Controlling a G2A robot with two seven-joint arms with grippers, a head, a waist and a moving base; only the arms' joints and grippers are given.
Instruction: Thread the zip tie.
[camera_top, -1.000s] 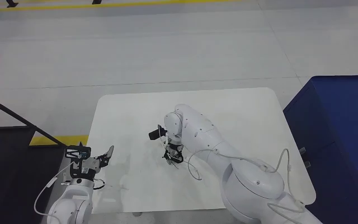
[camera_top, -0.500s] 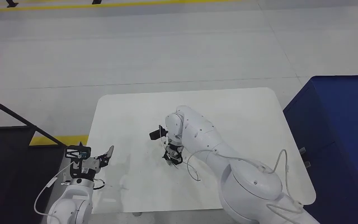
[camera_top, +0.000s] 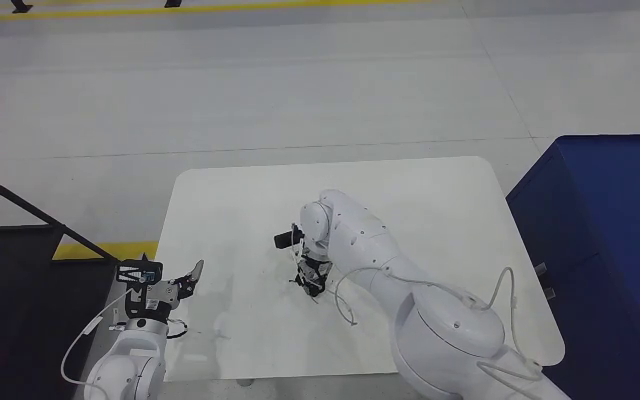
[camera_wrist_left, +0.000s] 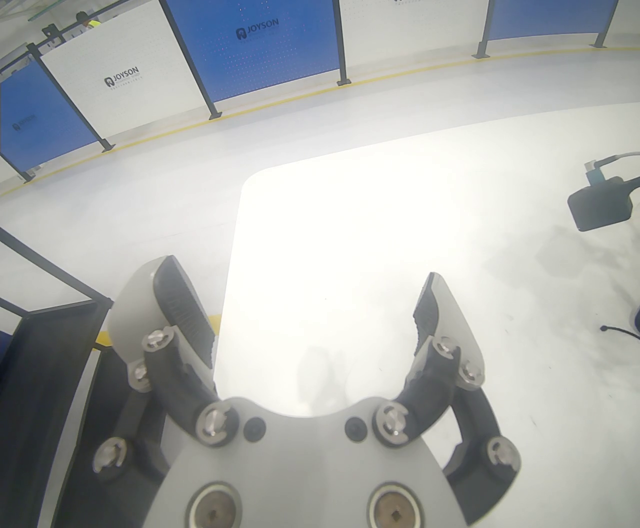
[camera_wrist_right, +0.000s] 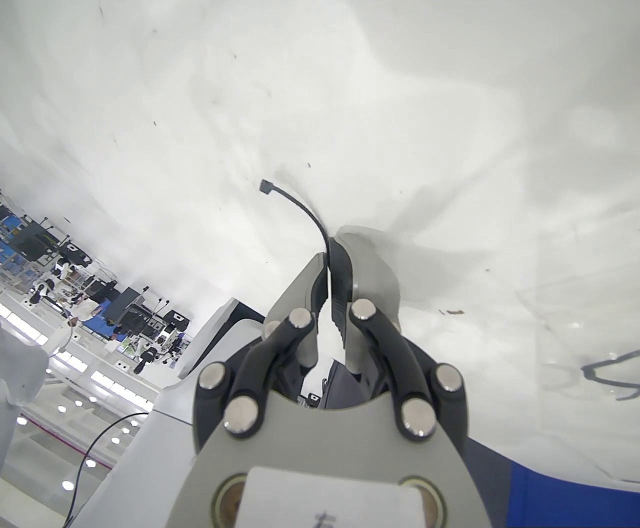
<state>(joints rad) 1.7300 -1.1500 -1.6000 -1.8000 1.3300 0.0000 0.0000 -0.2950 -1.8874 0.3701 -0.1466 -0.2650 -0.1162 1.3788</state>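
- Left tool (camera_wrist_left: 302, 287): fingers spread apart, holding nothing, at the bench's (camera_top: 420, 200) near-left edge, well apart from the work.
- Right tool (camera_wrist_right: 330, 252): near the bench's middle, pressed together on the black zip tie (camera_wrist_right: 295, 202); its square head curls free beyond the tips, its tail hidden.
- Likely best: bring the left tool across slowly, take the tail close to its tip so the springy strap wobbles little, then line it square with the head's slot before pushing.
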